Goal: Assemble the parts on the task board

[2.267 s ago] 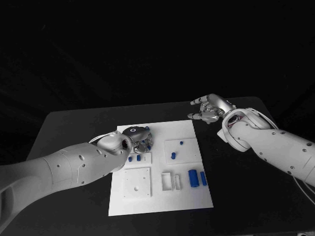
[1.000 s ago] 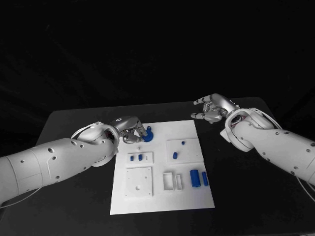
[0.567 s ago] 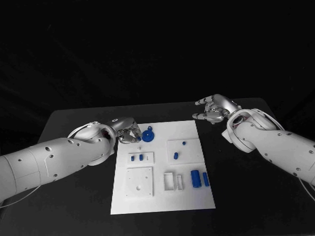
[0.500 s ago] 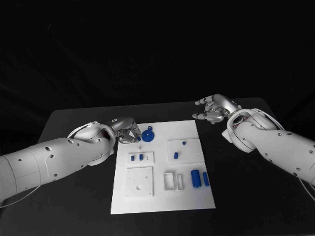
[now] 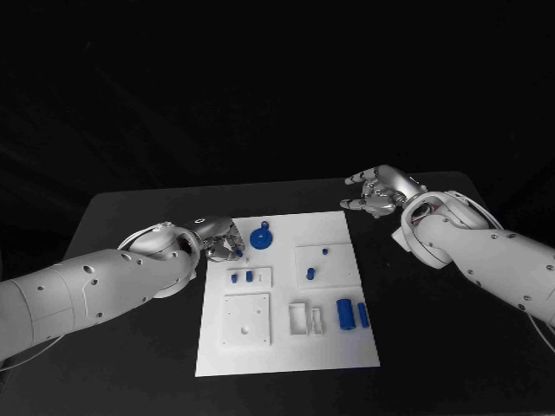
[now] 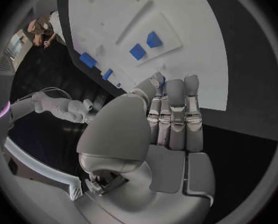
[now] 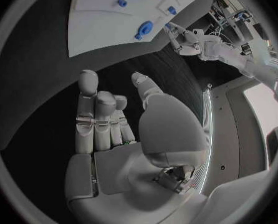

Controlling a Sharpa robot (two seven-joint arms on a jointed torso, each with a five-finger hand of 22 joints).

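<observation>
The white task board (image 5: 284, 347) lies mid-table. A round blue part with a tab (image 5: 263, 236) rests near its far edge, and the right wrist view shows this round part (image 7: 144, 28) too. My left hand (image 5: 218, 242) hovers at the board's far left edge, just left of that part and apart from it, fingers curled and holding a small blue piece. Two small blue parts (image 5: 240, 277) sit in a recess below it. Blue cylinders (image 5: 350, 314) lie at the right. My right hand (image 5: 378, 192) hangs beyond the board's far right corner, fingers spread and holding nothing (image 7: 108, 124).
Small blue pieces (image 5: 310, 273) lie in the square recess on the board's right half. A white plate with holes (image 5: 243, 319) and narrow white slots (image 5: 305, 319) sit in the near half. Bare black table (image 5: 127, 225) lies on both sides of the board.
My left hand moved away from the round blue part on the board's far edge and drew back to the left and slightly nearer. The right hand has barely moved.
</observation>
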